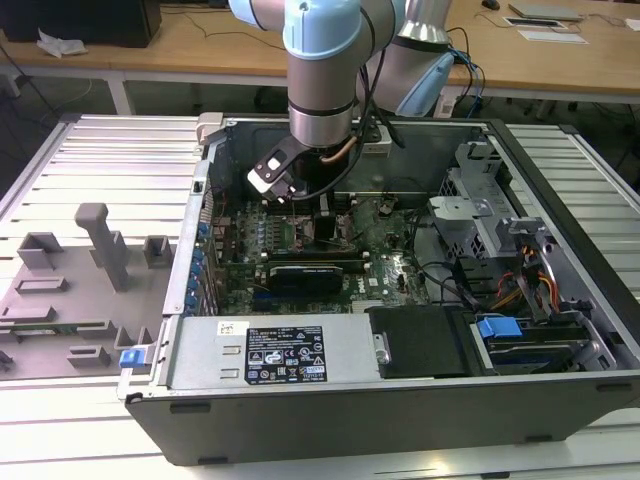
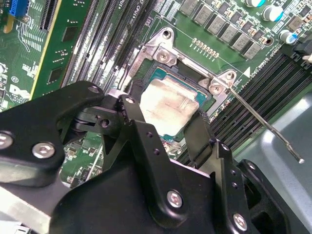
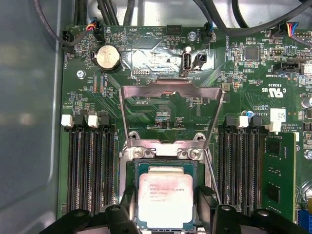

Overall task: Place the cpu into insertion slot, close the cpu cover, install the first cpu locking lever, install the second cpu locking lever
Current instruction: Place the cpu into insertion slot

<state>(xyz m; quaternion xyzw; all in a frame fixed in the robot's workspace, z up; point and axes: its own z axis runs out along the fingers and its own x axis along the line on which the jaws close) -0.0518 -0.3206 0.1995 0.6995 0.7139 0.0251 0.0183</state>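
The claw (image 3: pixel 166 193) is closed on the chip (image 3: pixel 165 200), one finger against each of two opposite edges. The chip lies flat in the socket (image 3: pixel 163 165) on the green board. The metal cover (image 3: pixel 171 88) is swung up, open, just behind the socket. A thin lever (image 2: pixel 265 126) sticks out beside it.

The gripper (image 2: pixel 163 117) masks one edge of the cpu (image 2: pixel 168 102) and part of the insertion slot (image 2: pixel 168 75) in the second wrist view, grip unreadable.

over cpu (image 3: pixel 163 200): open | cpu cover (image 3: pixel 170 89) stands open at socket edge | memory slots (image 3: pixel 92 165) flank both sides
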